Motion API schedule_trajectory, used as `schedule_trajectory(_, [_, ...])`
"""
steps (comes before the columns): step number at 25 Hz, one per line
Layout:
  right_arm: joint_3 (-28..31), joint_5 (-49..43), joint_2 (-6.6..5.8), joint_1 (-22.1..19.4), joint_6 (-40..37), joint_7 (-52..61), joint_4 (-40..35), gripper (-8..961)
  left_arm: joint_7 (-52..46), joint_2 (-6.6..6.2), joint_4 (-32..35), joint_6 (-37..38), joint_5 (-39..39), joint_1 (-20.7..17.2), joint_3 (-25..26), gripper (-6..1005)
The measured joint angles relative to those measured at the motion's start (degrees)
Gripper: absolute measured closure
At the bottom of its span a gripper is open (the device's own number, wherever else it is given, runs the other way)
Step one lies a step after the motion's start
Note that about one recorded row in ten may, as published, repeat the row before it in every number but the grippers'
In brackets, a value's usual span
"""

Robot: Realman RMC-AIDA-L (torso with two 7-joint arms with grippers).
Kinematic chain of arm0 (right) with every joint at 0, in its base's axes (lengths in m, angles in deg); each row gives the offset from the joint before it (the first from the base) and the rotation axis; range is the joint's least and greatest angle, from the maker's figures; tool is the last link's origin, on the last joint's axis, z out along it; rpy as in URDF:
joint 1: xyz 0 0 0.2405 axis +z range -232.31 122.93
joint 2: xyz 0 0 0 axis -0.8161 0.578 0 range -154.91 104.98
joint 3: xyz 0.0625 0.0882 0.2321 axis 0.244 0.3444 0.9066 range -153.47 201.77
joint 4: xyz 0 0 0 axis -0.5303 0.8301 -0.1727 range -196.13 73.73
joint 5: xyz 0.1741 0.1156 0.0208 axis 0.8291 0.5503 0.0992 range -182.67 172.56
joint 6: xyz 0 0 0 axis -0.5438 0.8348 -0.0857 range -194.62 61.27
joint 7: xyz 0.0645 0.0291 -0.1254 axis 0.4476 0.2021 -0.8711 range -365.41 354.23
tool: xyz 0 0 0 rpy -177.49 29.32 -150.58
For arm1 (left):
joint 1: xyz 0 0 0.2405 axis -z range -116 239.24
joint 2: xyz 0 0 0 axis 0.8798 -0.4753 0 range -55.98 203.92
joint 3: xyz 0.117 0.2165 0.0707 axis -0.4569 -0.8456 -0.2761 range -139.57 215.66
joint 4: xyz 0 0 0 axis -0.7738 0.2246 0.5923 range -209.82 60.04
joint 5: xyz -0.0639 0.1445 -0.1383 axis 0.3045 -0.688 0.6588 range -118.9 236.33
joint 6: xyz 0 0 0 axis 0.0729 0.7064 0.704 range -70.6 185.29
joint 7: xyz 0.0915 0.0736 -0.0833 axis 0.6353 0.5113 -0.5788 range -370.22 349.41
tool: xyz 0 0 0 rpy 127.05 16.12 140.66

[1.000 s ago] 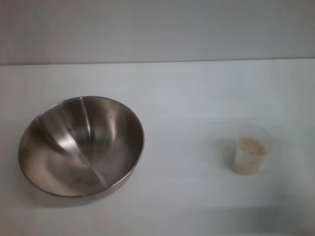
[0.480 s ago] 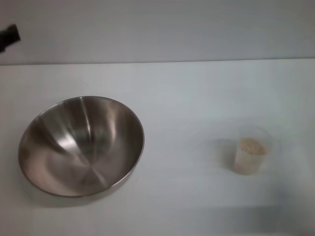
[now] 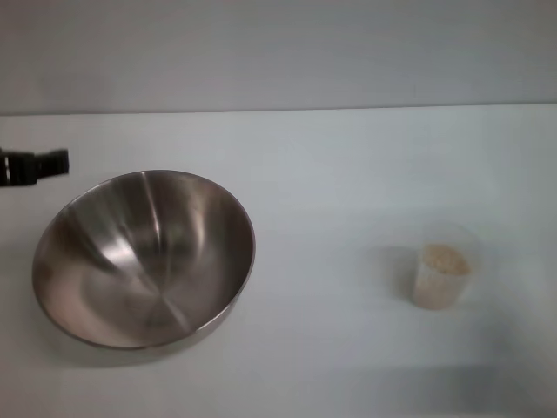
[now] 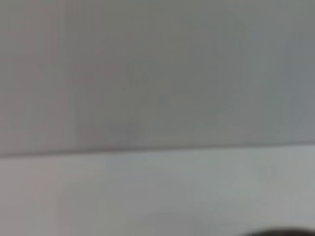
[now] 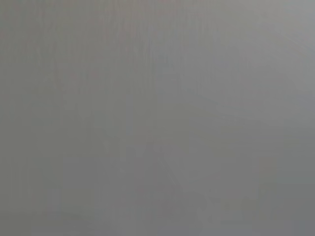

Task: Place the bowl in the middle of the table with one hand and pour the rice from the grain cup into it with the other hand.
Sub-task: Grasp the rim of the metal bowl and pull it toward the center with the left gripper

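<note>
A large steel bowl (image 3: 144, 259) rests tilted on the left part of the white table (image 3: 348, 174) in the head view. To the right stands a small clear grain cup (image 3: 444, 266) partly filled with pale rice (image 3: 444, 259). My left gripper (image 3: 39, 165) pokes in at the left edge, just above and left of the bowl's rim, apart from it. Only its dark tip shows. The left wrist view shows the table's far edge and the wall. My right gripper is out of view; its wrist view is plain grey.
A grey wall runs behind the table's far edge (image 3: 278, 111). Bare white tabletop lies between bowl and cup.
My left gripper has come down and rightward from the upper left corner toward the bowl's rim. Bowl and cup have not moved.
</note>
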Motion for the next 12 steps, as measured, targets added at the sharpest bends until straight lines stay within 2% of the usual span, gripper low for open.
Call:
schedule_trajectory(4, [1.2, 0.0, 0.00, 0.0, 0.0, 0.0, -0.2, 423, 2.4, 0.01, 1.4, -4.5, 1.9, -0.1, 1.8, 168])
schedule_trajectory(12, [2.2, 0.0, 0.00, 0.2, -0.2, 0.5, -0.3, 422, 4.4, -0.03, 3.0, -7.9, 2.7, -0.4, 2.3, 170])
